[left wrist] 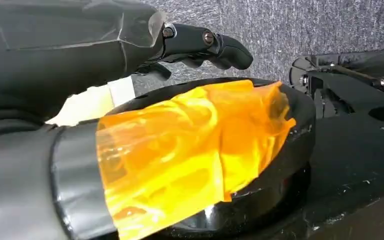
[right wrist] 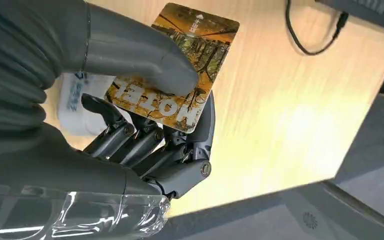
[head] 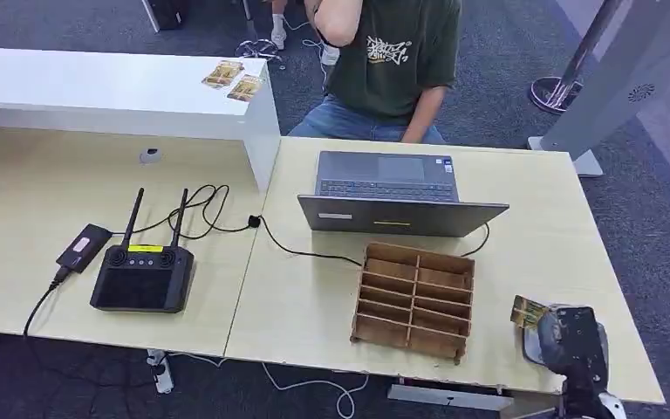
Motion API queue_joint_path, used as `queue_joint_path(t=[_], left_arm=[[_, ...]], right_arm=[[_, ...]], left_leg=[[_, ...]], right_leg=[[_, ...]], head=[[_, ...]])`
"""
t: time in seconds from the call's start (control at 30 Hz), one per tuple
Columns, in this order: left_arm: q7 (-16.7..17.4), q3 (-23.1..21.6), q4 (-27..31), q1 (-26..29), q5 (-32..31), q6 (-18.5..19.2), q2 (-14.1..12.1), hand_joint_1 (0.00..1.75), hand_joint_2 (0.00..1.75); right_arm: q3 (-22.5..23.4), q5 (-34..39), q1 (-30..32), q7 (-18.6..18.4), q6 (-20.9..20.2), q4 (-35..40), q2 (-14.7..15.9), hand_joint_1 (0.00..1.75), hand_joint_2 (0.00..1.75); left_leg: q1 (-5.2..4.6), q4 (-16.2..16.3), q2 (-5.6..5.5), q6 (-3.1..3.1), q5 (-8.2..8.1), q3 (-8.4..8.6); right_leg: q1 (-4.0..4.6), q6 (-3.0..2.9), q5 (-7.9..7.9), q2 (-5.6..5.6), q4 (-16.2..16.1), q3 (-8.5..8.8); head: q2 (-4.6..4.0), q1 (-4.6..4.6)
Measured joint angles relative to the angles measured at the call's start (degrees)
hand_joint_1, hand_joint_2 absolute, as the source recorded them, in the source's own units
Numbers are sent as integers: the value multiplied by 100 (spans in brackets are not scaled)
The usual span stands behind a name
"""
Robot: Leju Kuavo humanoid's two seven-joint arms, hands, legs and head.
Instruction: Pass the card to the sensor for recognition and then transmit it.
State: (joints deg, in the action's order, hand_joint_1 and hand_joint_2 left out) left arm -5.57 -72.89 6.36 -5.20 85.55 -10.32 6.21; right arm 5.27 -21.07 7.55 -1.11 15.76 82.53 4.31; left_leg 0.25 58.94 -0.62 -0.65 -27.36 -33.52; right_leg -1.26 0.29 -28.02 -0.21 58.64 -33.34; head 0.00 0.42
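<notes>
**Yellow-brown card gripped at the near right corner**

Yellow-brown printed card (right wrist: 180, 75) sits pinched between thumb and fingers of the right hand (head: 567, 336), low over the pale wooden table (head: 541, 218) near its front right corner. A white object, possibly the sensor, lies under the hand; I cannot confirm it. Judged step: card held at or near reading, across the table from the seated person in the dark green shirt (head: 393, 52). The brown wooden divided tray (head: 414, 301) and grey laptop (head: 393, 192) stand between; open tabletop runs along the right side. The left hand (left wrist: 200, 45) hangs low, fingers open, holding nothing.
</notes>
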Motion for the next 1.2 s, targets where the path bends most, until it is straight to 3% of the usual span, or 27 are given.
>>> queue_joint_path(t=[0.33,0.8,1.2], left_arm=[[20,0,0,-2,-4,15,-7,0,0],[24,0,0,1,-4,46,-46,0,0],[24,0,0,2,-2,66,-50,0,0]], right_arm=[[17,81,-284,-147,22,-631,112,175,175],[730,-90,-497,-188,28,-815,529,175,175],[1134,-420,-547,-192,-37,-747,702,175,175]], left_leg=[[-1,0,1,0,0,1],[-1,0,1,0,0,1],[-1,0,0,0,0,1]], right_leg=[[-2,1,1,2,0,1],[-1,1,1,3,-1,1],[-1,1,1,2,-1,0]], head=[[0,0],[0,-2],[0,-2]])
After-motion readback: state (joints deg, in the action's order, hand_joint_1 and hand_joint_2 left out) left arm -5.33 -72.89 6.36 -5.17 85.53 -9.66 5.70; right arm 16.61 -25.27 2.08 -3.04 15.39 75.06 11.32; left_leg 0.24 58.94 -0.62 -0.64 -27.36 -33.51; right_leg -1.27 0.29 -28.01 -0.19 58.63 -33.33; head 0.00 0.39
